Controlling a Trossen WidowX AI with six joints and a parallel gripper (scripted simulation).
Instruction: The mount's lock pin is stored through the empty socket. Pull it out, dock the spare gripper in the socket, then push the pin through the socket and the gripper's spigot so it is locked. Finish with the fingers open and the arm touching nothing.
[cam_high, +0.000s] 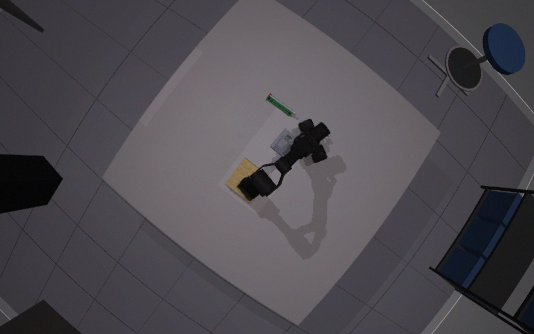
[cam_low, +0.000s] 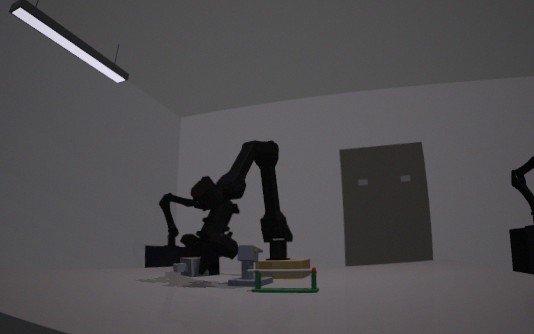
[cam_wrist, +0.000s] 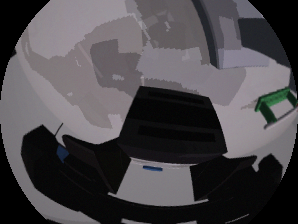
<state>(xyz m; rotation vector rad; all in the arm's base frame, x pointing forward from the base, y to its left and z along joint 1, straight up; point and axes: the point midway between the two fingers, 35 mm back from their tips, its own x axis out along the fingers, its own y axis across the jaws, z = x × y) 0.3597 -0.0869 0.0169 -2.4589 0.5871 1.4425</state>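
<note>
My gripper (cam_low: 206, 264) (cam_wrist: 164, 134) is shut on the spare gripper (cam_low: 190, 266) (cam_wrist: 172, 120), a black block with a grey body, which is low at the table. I cannot tell whether it touches the table; in the top view my arm hides it. The grey mount (cam_high: 281, 142) (cam_low: 248, 253) stands beside my gripper, between it and the green rack, with no pin seen through its head. The lock pin (cam_low: 292, 270) (cam_wrist: 283, 116), with a red head (cam_high: 269, 95) (cam_low: 314, 270), lies across the green rack (cam_high: 280, 105) (cam_low: 285, 290) (cam_wrist: 270, 101).
My arm's base stands on a yellow board (cam_high: 242, 171) (cam_low: 291, 268) behind the mount. The arm (cam_high: 283, 165) (cam_low: 270, 190) reaches past the mount's side. The rack stands on the table (cam_high: 200, 150) on the mount's other side from the board.
</note>
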